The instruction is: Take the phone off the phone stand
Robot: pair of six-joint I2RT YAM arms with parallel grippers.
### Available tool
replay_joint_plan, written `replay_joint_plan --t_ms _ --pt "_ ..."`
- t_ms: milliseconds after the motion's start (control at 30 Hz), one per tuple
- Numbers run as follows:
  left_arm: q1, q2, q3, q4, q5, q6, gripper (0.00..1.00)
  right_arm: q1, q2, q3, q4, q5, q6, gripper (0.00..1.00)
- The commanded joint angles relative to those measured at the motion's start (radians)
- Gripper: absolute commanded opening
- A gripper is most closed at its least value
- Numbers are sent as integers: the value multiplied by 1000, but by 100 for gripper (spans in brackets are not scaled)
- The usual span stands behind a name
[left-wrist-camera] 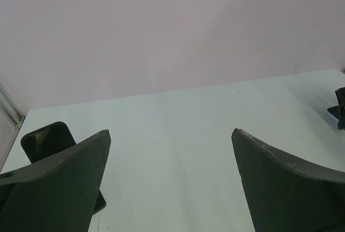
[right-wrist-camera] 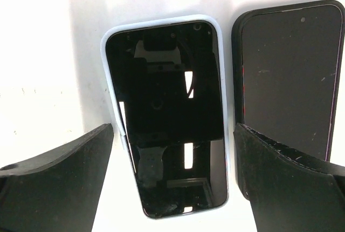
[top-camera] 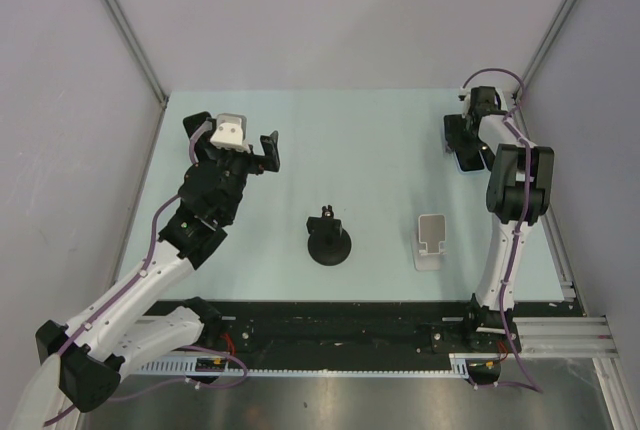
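A phone [right-wrist-camera: 167,113] with a black screen and a pale blue case lies flat on the table at the far right. My right gripper [right-wrist-camera: 173,135] hangs over its lower half, open, with a finger on each side and neither pressing it. In the top view the right gripper [top-camera: 468,145] covers most of the phone. The silver phone stand [top-camera: 432,240] stands empty near the front right. My left gripper [top-camera: 235,145] is at the far left, open and holding nothing [left-wrist-camera: 171,140].
A second phone [right-wrist-camera: 291,75] in a black case lies just right of the blue-cased one. A black round-based holder [top-camera: 328,238] stands mid-table. A dark phone-like object [left-wrist-camera: 46,139] shows left of my left fingers. Walls close in on both sides.
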Motion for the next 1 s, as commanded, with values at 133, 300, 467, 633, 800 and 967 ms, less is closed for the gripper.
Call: replay_joint_plan --t_ms 133,300,467,633,800,967 --pt "6 -21 7 36 23 37 100 54 -161 21 -39 33 52 99" --pt "6 -24 7 36 23 36 99 163 -296 -56 -76 -65 85 99" --pt "6 -32 6 36 23 34 100 339 -460 -117 -144 -152 72 98" --pt "6 -38 4 37 10 42 100 506 -572 -125 -236 -249 74 95" --pt "6 -49 3 37 -15 57 100 701 -617 -68 -388 -317 33 93" --pt "7 -67 4 42 -50 79 100 825 -617 -21 -503 -367 -18 91"
